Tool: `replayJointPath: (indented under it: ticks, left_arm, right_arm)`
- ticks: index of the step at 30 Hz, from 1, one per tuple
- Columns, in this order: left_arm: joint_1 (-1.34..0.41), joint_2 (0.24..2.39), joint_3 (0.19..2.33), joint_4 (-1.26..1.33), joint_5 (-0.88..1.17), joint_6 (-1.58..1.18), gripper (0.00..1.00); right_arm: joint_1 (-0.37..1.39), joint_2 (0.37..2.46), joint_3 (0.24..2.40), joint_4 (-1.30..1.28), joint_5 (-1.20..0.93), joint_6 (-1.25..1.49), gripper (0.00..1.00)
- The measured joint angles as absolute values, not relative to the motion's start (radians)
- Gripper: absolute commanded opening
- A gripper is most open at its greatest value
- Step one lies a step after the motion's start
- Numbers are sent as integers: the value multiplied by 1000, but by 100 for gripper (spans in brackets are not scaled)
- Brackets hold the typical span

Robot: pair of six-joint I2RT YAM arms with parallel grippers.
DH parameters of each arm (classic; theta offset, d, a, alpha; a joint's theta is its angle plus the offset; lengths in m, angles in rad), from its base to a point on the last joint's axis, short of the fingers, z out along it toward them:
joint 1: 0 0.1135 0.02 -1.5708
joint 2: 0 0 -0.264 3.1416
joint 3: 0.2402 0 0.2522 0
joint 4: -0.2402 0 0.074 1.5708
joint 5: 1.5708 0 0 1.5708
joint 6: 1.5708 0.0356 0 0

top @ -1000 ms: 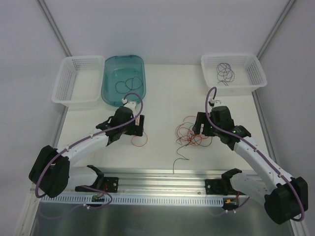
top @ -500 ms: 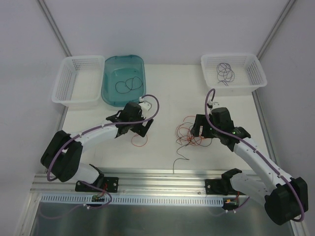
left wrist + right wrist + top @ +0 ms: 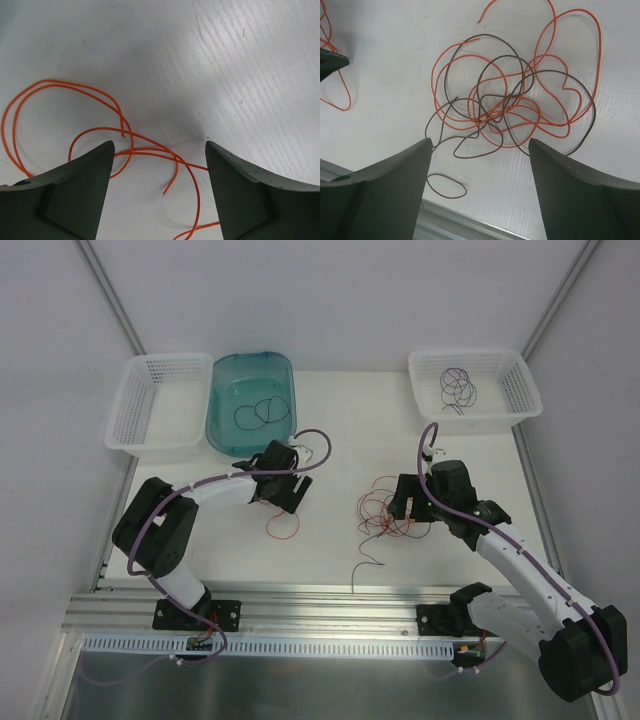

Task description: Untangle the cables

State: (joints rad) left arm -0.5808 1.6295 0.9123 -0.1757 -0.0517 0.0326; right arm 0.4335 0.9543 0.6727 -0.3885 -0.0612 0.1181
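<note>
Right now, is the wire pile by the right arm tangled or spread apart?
Tangled. The orange and dark cables cross over each other in many loops, forming one clump.

My left gripper (image 3: 159,150): matt dark grey. Under it a bright orange cable (image 3: 131,148) on a white table (image 3: 250,75) w/ faint fine ribbing. My right gripper (image 3: 479,150): same dark grey. Below it a tangle of cables (image 3: 495,116), orange-red mixed w/ dark brown-black strands. Top view: see-through teal tub (image 3: 213,418) w/ a black wire (image 3: 258,412); white mesh left basket (image 3: 150,445) & right basket (image 3: 480,420), dark purple wire (image 3: 458,388) in the right one. Left arm (image 3: 215,490), right arm (image 3: 520,560): white & black, w/ purple hoses (image 3: 325,445).
</note>
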Motion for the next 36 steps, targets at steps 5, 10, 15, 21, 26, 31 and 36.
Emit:
replayJointPath:
  ticks: [5,10,15,21,26,31,36]
  left_arm:
    - [-581,1670,933,-224,-27,-13,59]
    - [-579,1679,950,-249,-23,-49,34]
    - [-572,1680,952,-254,-14,-94,0]
    - [-584,1636,940,-285,1,-123,0]
    - [-589,1447,953,-361,12,-144,0]
    - [-587,1307,1106,-466,21,-146,0]
    - [-558,1259,1306,-570,12,-135,0]
  right_arm:
    - [434,954,673,-389,-61,118,82]
    - [434,951,673,-389,-64,118,82]
    - [434,943,673,-389,-66,118,82]
    - [434,933,673,-389,-65,118,82]
    - [434,920,673,-392,-65,117,82]
    - [434,895,673,-403,-65,111,82]
    - [434,867,673,-422,-65,102,82]
